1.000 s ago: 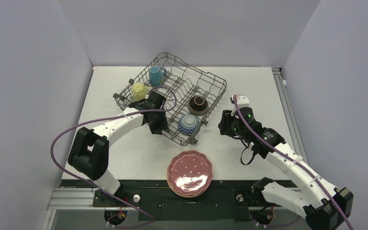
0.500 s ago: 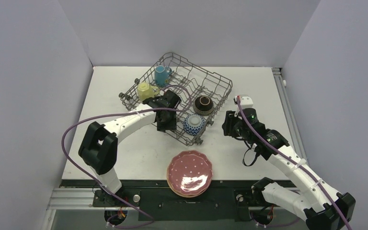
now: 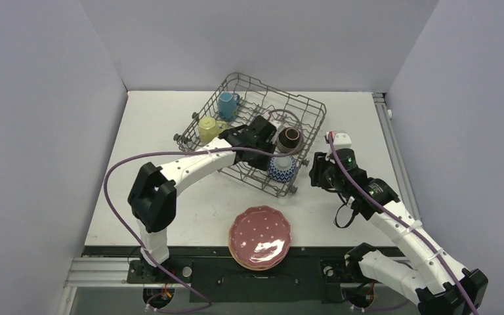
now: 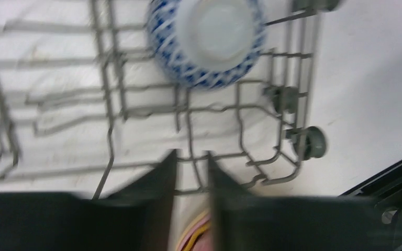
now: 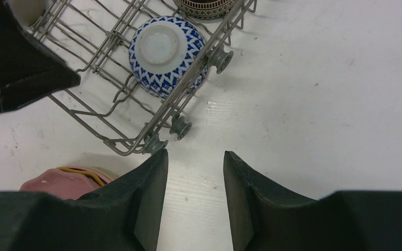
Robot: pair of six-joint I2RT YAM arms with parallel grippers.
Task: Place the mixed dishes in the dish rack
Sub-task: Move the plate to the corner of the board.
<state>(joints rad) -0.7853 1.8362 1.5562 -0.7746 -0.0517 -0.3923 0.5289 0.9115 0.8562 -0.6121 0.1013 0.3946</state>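
The dish rack [image 3: 275,90] is a grey wire basket lying askew on the table. It holds a light-blue mug [image 3: 226,104], a pale-yellow mug [image 3: 207,126], a dark-brown bowl [image 3: 289,138] and an upturned blue-white bowl [image 3: 281,168]. My left gripper [image 3: 264,140] reaches into the rack, and in the left wrist view its jaws [image 4: 191,157] are shut on a rack wire [image 4: 106,78] below the blue-white bowl [image 4: 207,39]. My right gripper [image 3: 316,172] hovers open over bare table just right of the rack [image 5: 110,141], nothing between its fingers [image 5: 146,183]. A pink dotted plate [image 3: 260,236] tops a stack at the near edge.
Small grey wheels [image 5: 180,127] stick out from the rack's near corner, close to my right gripper [image 5: 195,154]. The plate stack [image 5: 63,183] lies just left of my right fingers. Grey walls close in the table on the left, back and right.
The rack has slid and turned to the right across the table, carried along by my left gripper. My right gripper has backed slightly to the right.
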